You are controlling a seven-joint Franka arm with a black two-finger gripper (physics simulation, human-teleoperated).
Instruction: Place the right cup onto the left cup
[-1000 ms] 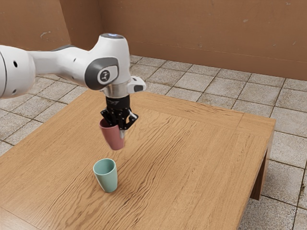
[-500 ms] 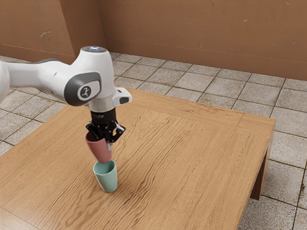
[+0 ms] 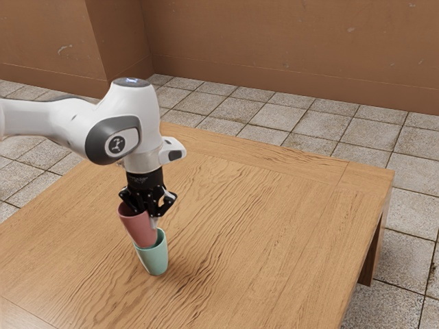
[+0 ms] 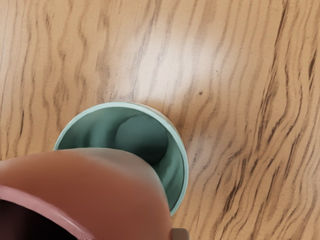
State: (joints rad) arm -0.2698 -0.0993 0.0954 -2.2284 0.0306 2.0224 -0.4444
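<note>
My gripper (image 3: 150, 214) is shut on the wall of the pink cup (image 3: 139, 229), near its rim. The cup hangs tilted, its base toward the exterior view's right and at the mouth of the green cup (image 3: 155, 260), which stands upright on the table. In the wrist view the pink cup (image 4: 105, 185) covers part of the green cup's opening (image 4: 142, 137), and a fingertip (image 4: 180, 234) shows beside the pink cup. How far the pink base reaches inside is hidden.
The wooden table (image 3: 274, 226) extends around both cups, with its edge and a leg at the exterior view's right. Floor tiles and a brown wall (image 3: 288, 48) lie beyond it.
My hand has moved down and toward the exterior view's left with the pink cup, bringing its base to the green cup's mouth. The green cup has stayed where it was.
</note>
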